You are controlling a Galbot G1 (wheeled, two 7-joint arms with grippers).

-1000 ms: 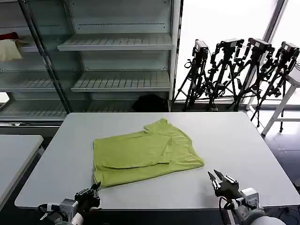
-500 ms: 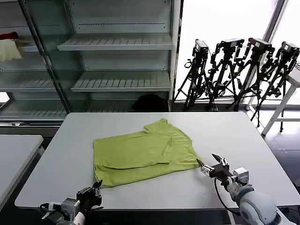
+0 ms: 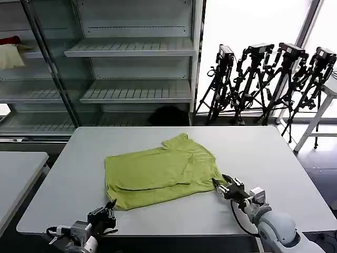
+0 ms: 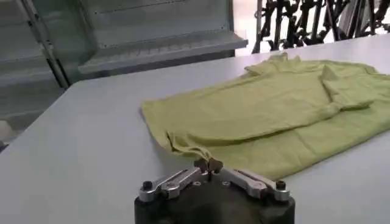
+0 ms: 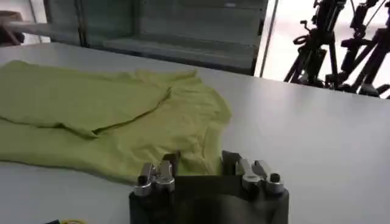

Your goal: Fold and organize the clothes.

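T-shirt: the lime-green T-shirt [image 3: 160,176] lies partly folded near the middle of the worktop [image 3: 274,158], its front hem toward the near edge, one sleeve and the collar toward the far edge.

Right gripper: the right gripper [image 3: 221,185] is low over the worktop at the shirt's near right corner, jaws parted, tips just at the hem. In the right wrist view the gripper [image 5: 198,165] has fabric lying between the spread jaws, not yet pinched.

Left gripper: the left gripper [image 3: 107,213] hovers at the near edge of the worktop, holding the shirt's near left corner. In the left wrist view its jaws [image 4: 208,165] meet at the tips, closed on the shirt's edge.

Risk: the fabric looks thin and layered, so the right jaws may catch only the top layer, or push the hem away and wrinkle the fold. If only one corner is lifted, the shirt could drag askew and undo the existing fold.

Surface: smooth pale grey worktop, bare around the shirt.

Room: empty metal shelves [image 3: 131,47] behind, a row of black tripods [image 3: 263,79] by a bright window on the right.
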